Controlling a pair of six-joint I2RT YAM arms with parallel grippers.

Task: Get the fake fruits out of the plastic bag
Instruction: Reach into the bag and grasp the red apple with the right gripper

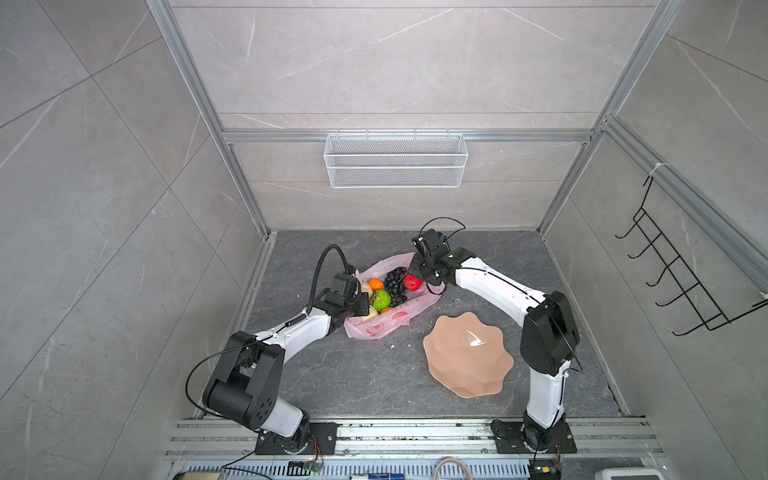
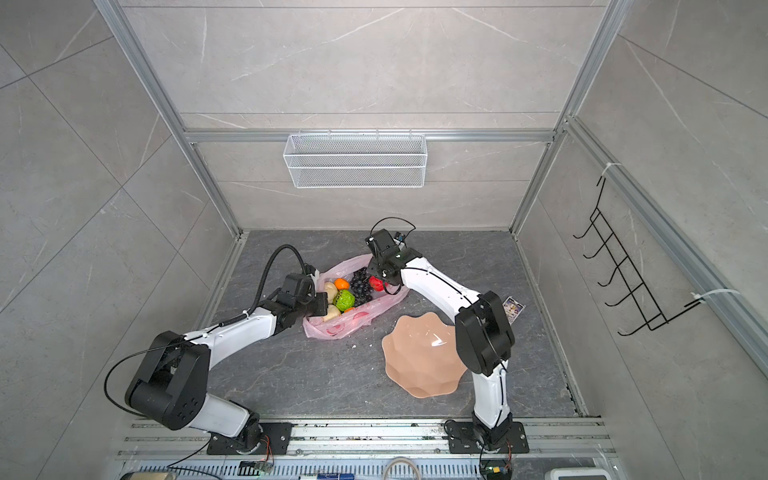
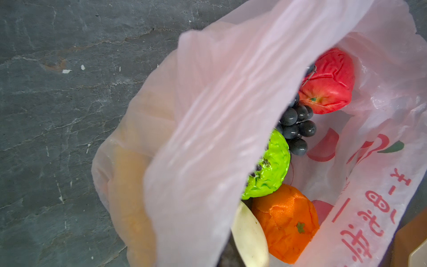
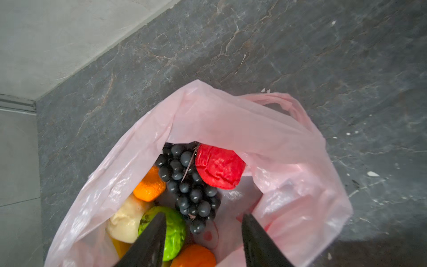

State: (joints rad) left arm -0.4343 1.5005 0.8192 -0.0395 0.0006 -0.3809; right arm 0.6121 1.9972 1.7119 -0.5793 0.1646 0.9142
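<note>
The pink plastic bag (image 1: 382, 326) lies open on the dark floor with the fake fruits inside. Among them are a grape bunch (image 1: 395, 284), a red apple (image 1: 412, 282), an orange (image 1: 375, 284), a bumpy green fruit (image 1: 380, 300) and a beige lump (image 1: 370, 313). My left gripper (image 1: 357, 303) is shut at the bag's left rim, and the bag's film (image 3: 208, 138) is stretched up right in front of its camera. My right gripper (image 4: 204, 240) hangs open over the bag's mouth, above the grapes (image 4: 189, 185) and near the apple (image 4: 219, 166), with nothing between its fingers (image 4: 152, 240).
A peach wavy-edged dish (image 1: 467, 355) sits on the floor right of the bag. A white wire basket (image 1: 395, 160) hangs on the back wall and a black hook rack (image 1: 681, 270) on the right wall. A small card (image 2: 513, 309) lies behind the right arm.
</note>
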